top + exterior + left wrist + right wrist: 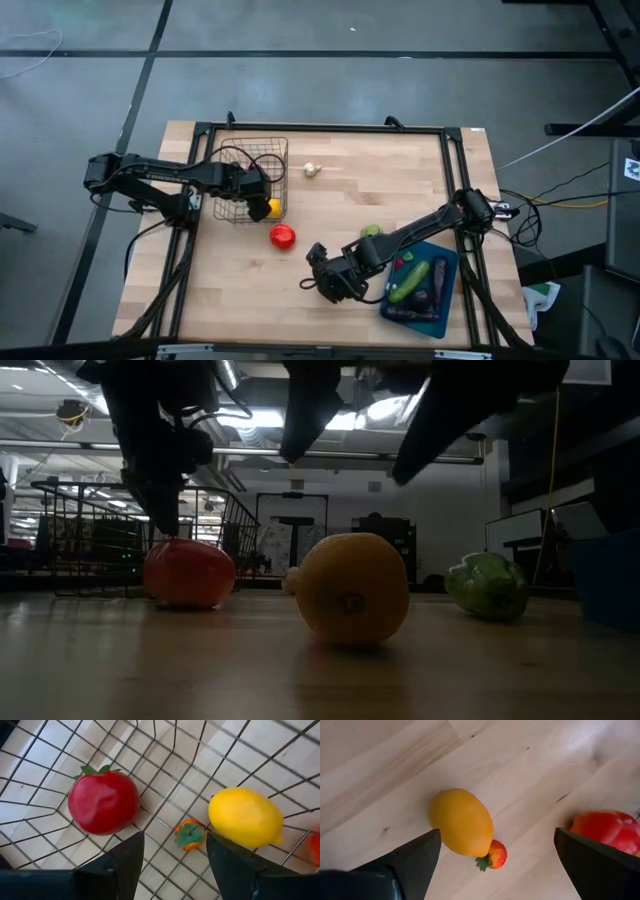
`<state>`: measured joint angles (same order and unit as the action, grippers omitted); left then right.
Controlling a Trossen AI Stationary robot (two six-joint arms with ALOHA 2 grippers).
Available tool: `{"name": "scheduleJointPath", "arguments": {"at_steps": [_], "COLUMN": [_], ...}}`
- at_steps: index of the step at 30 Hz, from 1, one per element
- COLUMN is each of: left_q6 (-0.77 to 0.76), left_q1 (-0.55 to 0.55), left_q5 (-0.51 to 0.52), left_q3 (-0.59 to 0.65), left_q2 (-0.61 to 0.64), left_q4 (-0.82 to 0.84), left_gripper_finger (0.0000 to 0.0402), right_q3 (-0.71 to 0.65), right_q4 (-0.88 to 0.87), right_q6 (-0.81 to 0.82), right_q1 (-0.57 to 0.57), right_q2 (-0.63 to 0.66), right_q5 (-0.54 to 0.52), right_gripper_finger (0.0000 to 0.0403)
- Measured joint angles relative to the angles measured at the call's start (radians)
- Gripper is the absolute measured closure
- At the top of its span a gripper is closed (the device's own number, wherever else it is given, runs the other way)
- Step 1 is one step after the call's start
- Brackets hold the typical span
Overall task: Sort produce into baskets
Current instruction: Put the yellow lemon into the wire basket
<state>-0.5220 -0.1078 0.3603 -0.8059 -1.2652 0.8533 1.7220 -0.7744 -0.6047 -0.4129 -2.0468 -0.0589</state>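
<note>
Right wrist view shows the right claw (pixel 495 865) spread wide above an orange-yellow fruit (pixel 461 822) on the tabletop (pixel 380 765); centre it, descend straight. Left claw (pixel 175 865) hangs released inside the wire basket (pixel 165 785).

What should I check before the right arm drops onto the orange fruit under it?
1. Right gripper open: ok, fingers wide apart and nothing held.
2. Orange fruit centred between the fingers: not ok, it sits close to one finger.
3. Grasp free of other items: not ok, a small red berry lies against the fruit.
4. Loose red pepper clear of the grasp: ok, it lies apart from the fruit, beyond the other finger.
5. Left gripper out of the way: ok, it is open over the wire basket, away from the right arm.
</note>
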Motion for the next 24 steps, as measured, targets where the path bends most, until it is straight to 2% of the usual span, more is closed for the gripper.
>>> {"name": "scheduleJointPath", "arguments": {"at_steps": [15, 24], "left_q6": [-0.049, -0.126], "left_q1": [0.0, 0.0], "left_q5": [0.0, 0.0], "left_q3": [0.0, 0.0], "left_q2": [0.0, 0.0], "left_q4": [-0.037, -0.036], "left_gripper_finger": [0.0192, 0.0192], "right_q3": [-0.152, -0.229], "right_q4": [0.162, 0.256], "right_q6": [-0.185, -0.19], "right_q1": [0.0, 0.001], "right_q2": [0.0, 0.0], "right_q5": [0.026, 0.026], "right_gripper_finger": [0.0018, 0.0026]}}
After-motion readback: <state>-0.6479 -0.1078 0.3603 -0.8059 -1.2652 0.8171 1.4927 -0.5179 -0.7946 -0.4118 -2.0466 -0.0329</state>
